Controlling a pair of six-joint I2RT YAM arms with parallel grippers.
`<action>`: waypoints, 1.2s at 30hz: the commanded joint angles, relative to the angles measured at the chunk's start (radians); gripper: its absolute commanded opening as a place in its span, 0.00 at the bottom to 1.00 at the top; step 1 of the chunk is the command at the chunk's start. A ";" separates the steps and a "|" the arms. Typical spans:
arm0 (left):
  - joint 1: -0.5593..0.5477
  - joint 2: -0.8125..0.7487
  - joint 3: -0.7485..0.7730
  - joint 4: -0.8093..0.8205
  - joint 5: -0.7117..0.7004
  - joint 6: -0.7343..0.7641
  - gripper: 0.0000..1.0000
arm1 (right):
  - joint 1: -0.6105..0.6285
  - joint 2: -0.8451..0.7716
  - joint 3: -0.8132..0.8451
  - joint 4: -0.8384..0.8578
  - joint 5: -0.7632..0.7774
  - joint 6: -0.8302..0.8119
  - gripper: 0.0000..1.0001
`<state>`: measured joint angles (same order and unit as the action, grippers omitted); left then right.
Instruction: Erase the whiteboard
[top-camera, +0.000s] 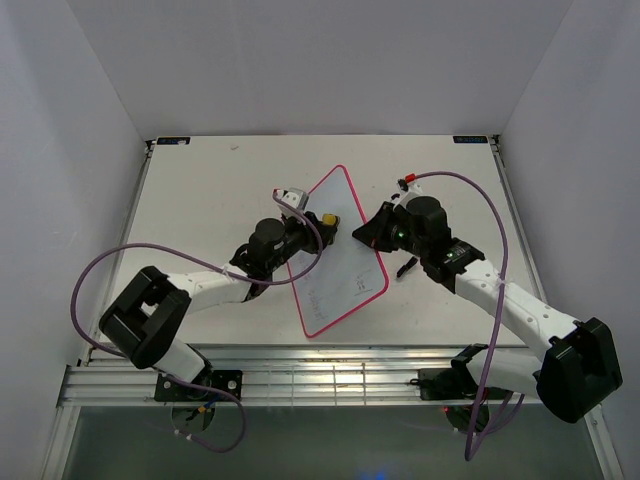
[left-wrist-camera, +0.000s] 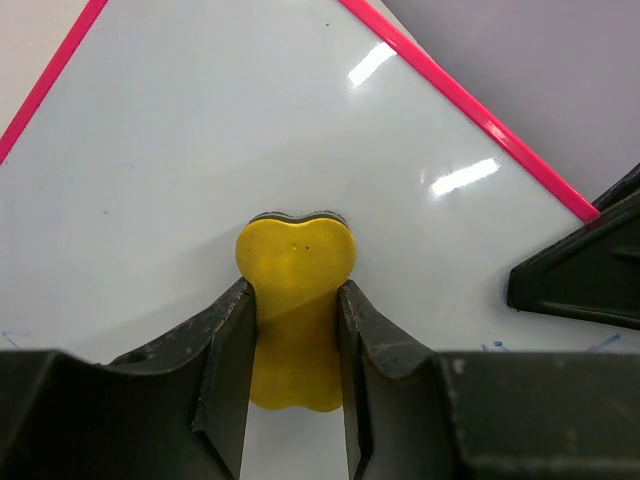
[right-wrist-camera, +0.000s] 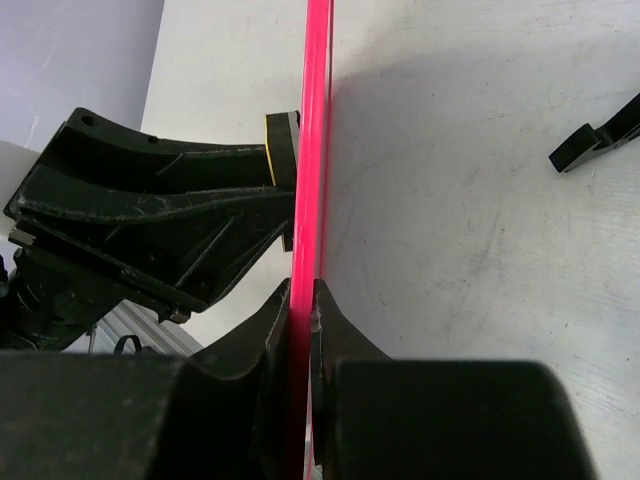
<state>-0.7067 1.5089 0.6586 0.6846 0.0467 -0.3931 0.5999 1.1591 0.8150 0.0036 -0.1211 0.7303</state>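
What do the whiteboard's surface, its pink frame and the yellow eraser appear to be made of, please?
The whiteboard surface looks like glossy coated board: sharp bright reflections. Its pink frame seems smooth moulded plastic with a slight sheen. The yellow eraser looks like matte plastic or dense foam, with a dark pad edge under it; I cannot tell which.

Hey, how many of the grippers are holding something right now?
2. The left gripper holds the yellow eraser against the whiteboard; the right gripper clamps the whiteboard's pink edge.
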 joint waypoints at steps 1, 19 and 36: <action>-0.013 0.051 0.012 -0.080 0.114 -0.012 0.01 | 0.078 -0.029 0.069 0.151 -0.189 0.014 0.08; -0.272 -0.075 0.007 -0.361 0.065 -0.246 0.00 | 0.078 -0.022 0.078 0.182 -0.071 0.011 0.08; -0.359 -0.085 0.093 -0.568 -0.004 -0.430 0.00 | 0.081 -0.038 0.079 0.193 0.001 0.011 0.08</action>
<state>-0.9535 1.3838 0.7567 0.2897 -0.1970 -0.7578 0.6239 1.1450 0.8246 -0.0658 -0.0547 0.7307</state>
